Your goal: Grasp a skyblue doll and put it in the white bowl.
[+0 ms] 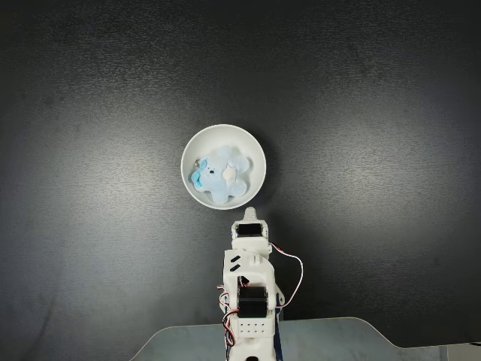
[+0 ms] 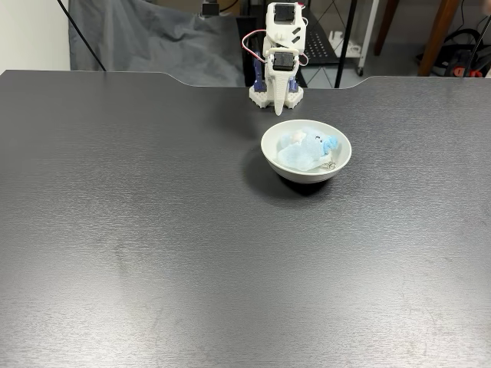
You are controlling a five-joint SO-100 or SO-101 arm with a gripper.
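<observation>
One fixed view straight down from high above the table [image 1: 90, 113], arm base at bottom edge, another low from the opposite table edge facing the arm, both sharing the white bowl [image 1: 197, 150].

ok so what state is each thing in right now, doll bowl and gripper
skyblue doll: lying inside the bowl, not held
white bowl: upright on the table, holding the doll
gripper: shut, holding nothing, pointing down behind the bowl in a fixed view, clear of the doll
table: dark, bearing the bowl and the arm
</observation>
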